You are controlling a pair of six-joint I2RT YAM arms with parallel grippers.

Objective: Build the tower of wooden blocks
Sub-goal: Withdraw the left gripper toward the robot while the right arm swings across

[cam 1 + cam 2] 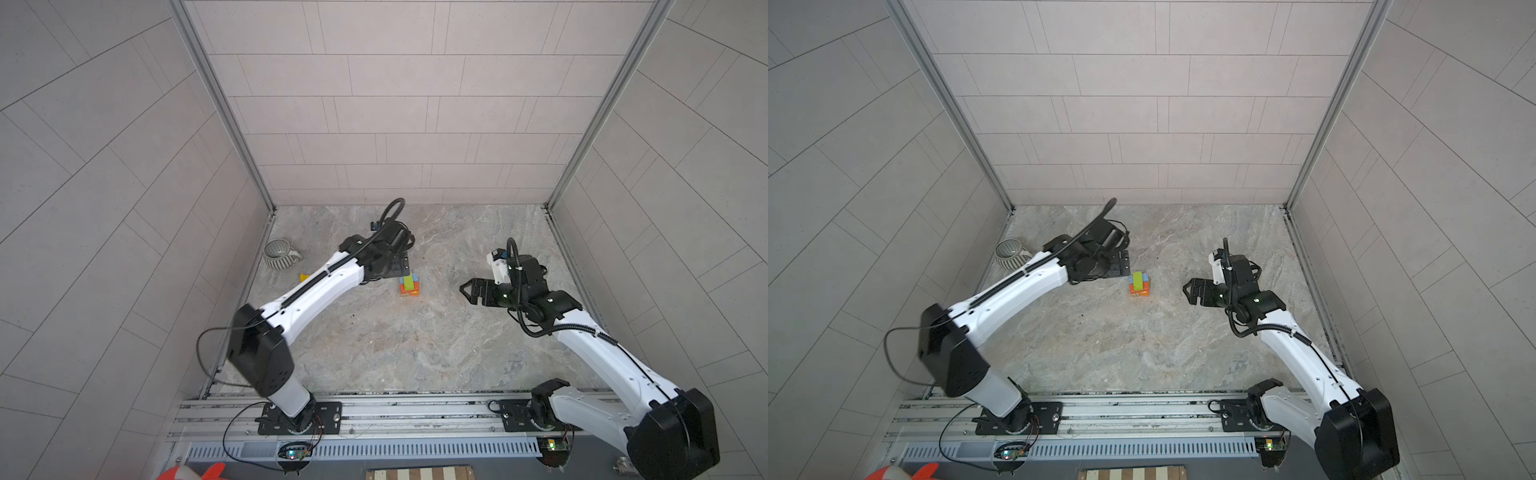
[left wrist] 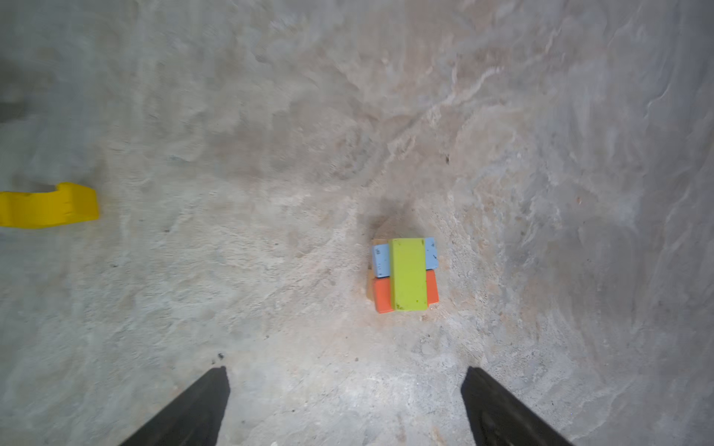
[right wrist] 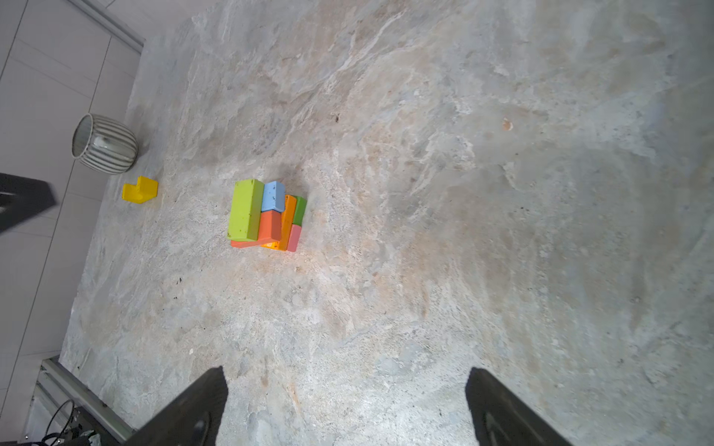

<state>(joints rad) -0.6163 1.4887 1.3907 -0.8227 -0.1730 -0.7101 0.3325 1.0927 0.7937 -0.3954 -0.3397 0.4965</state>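
The grey marble tabletop (image 1: 395, 340) is seen in both top views. Above it, the left gripper (image 2: 345, 370) is held just beside the tower, its jaws spread wide with nothing between them. The right gripper (image 1: 467, 293) is held well apart, toward the right edge, and its jaws are also spread and empty. A ribbed mug (image 1: 279, 254) is found near the far left corner. The wood block tower (image 1: 409, 284) is placed near the middle of the tabletop, and a light green block (image 2: 408, 274) is laid across its top. The yellow arch piece (image 2: 48, 204) is found alone near the left edge, near the mug. The stacking is judged almost finished. The arch must be fetched next and lowered softly, so that the stack is not pushed. The pink block (image 3: 294, 237) and the dark green block (image 3: 299, 210) at the bottom are shown only by the right wrist view. In a top view the arch is hidden by the left arm (image 1: 1017, 291).
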